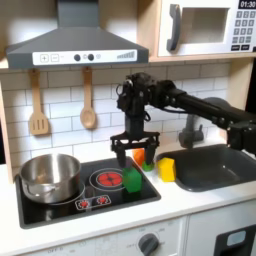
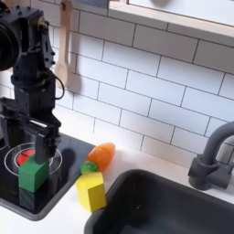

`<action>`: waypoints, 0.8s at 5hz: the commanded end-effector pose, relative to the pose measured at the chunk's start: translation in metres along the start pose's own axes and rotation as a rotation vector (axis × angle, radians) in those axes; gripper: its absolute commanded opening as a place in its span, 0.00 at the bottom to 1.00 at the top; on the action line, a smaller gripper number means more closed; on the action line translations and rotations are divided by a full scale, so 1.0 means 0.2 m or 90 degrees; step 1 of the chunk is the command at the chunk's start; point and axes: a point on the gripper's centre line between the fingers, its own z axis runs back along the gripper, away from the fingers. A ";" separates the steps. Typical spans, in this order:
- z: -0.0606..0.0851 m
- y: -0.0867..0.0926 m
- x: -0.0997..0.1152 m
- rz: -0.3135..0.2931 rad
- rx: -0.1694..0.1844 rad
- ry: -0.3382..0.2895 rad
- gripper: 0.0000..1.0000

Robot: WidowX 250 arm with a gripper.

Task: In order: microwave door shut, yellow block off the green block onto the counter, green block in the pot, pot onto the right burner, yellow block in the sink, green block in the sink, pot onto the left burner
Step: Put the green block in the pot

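The microwave door [image 1: 200,28] is shut. The gripper [image 2: 31,139] is seen just above the green block [image 2: 33,173] on the cooktop's right burner, jaws apart. The yellow block [image 2: 90,192] lies on the tabletop [image 1: 120,215] beside the sink [image 1: 215,170]. The jaws should be lowered squarely astride the green block before closing, for transfer to the pot [image 1: 50,176].

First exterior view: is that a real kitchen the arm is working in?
Probably a toy play kitchen: a small black cooktop holding a steel pot, a dark sink with faucet, and a microwave above, all against white tile.
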 end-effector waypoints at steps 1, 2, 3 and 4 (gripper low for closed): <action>-0.09 0.02 0.04 0.019 0.001 0.029 1.00; -0.14 0.01 0.05 0.007 -0.013 0.045 1.00; -0.15 0.00 0.05 -0.004 -0.013 0.047 1.00; -0.16 0.02 0.04 0.007 -0.001 0.056 1.00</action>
